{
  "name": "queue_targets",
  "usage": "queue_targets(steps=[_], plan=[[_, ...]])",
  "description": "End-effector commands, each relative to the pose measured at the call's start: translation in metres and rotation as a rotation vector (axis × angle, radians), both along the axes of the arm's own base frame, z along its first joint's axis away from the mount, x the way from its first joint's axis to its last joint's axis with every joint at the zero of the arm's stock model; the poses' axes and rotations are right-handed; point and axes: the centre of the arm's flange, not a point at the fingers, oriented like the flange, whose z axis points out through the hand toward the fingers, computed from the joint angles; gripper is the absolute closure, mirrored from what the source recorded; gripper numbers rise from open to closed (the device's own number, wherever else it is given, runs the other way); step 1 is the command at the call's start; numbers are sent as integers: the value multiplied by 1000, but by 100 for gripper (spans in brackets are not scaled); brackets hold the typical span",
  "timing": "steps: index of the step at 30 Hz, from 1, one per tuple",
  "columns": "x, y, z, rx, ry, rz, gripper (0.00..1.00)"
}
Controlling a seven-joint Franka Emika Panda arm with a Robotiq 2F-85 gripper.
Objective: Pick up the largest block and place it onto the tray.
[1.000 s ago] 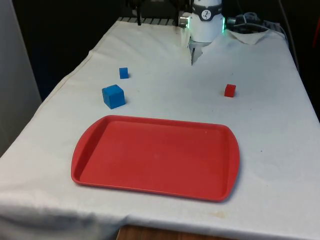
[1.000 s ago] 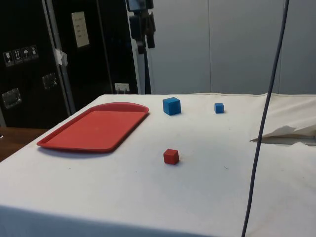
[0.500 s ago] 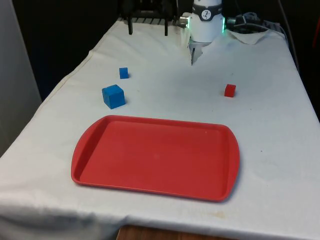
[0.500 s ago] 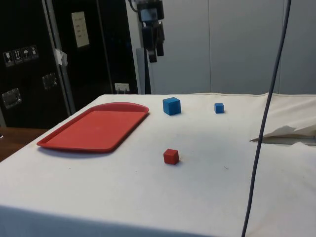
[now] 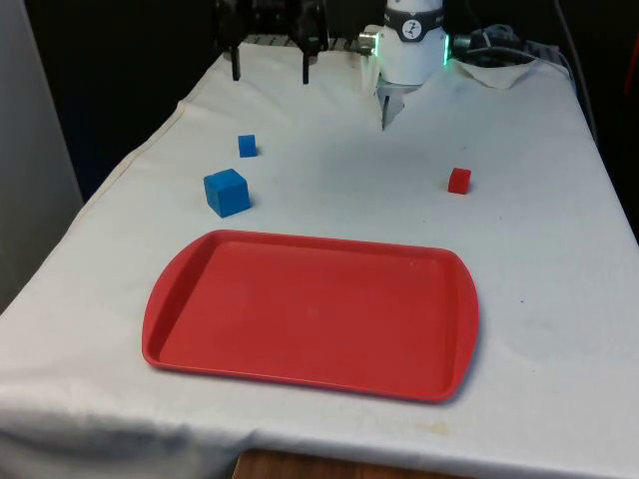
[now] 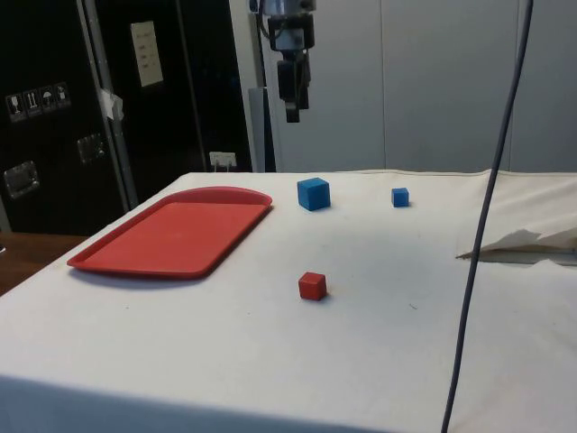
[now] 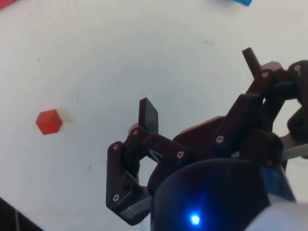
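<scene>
Currently, end effector (image 5: pixel 270 72): fingers apart, empty, above worktop's far edge.
Largest blue block (image 5: pixel 227 192): on worktop, beside red tray (image 5: pixel 310 313).

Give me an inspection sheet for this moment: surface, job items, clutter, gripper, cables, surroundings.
Surface: table under a white cloth, creased at the far end.
Job's things: large blue block on the cloth, just beyond the red tray, apart from it; the tray carries nothing.
Clutter: small blue block beyond the large one; small red block toward the front view's right.
Gripper: gripper open, holding nothing, in the air over the table's far end, well above the blocks.
Cables: grey cable hanging in front of the side camera; more cables at the table's far end.
Surroundings: dark cabinets and a pale wall in the side view.
</scene>
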Motion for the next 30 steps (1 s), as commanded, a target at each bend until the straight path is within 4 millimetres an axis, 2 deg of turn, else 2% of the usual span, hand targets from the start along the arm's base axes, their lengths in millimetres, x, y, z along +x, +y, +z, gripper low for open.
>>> queue_targets(steps=[1, 10, 30], plan=[[0, -2, -2, -1, -16, 8, 0], [3, -13, -18, -27, -50, 37, 0], [8, -31, -82, -57, -59, 124, 0]])
